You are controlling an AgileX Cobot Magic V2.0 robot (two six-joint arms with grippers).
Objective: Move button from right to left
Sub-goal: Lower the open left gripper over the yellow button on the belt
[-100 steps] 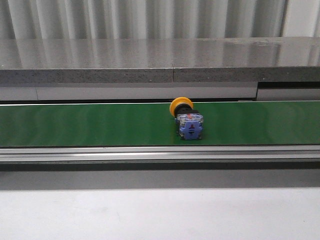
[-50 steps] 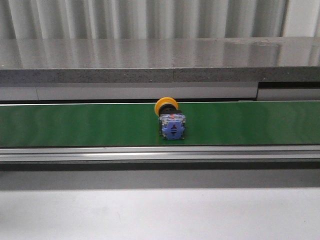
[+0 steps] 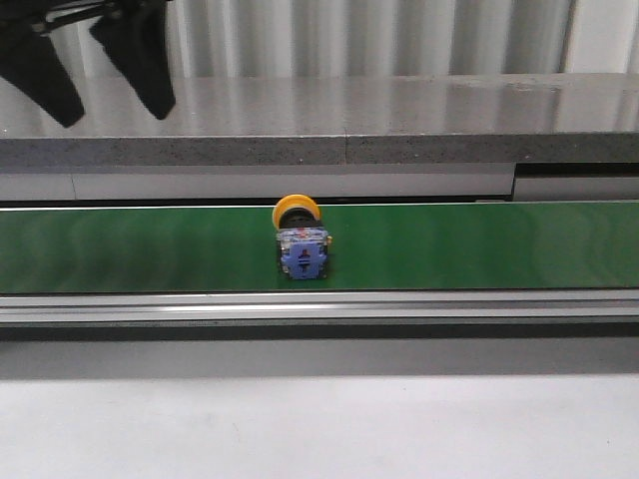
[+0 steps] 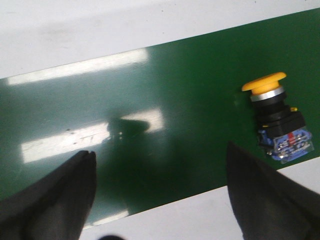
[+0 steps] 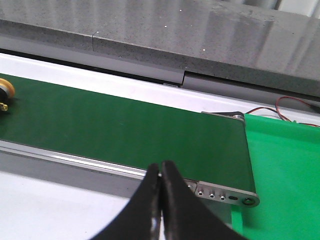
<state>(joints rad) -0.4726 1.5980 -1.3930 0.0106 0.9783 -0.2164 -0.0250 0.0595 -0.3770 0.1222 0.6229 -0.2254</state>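
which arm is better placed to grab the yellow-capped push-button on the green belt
Left. The left gripper hangs open over the green belt, with the yellow-capped push-button with its blue rear block just beside it. The right gripper is shut near the belt's far end.

Corrugated grey wall (image 3: 399, 35) behind a speckled grey stone ledge (image 3: 399, 120), glossy with light streaks. Pale surface (image 3: 319, 424) in foreground. Bright green sheet (image 5: 285, 165) at belt end.

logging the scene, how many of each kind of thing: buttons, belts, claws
button: 1
green belt: 1
claws: 2, the left claw open above the belt, the right claw shut and empty
total: 4
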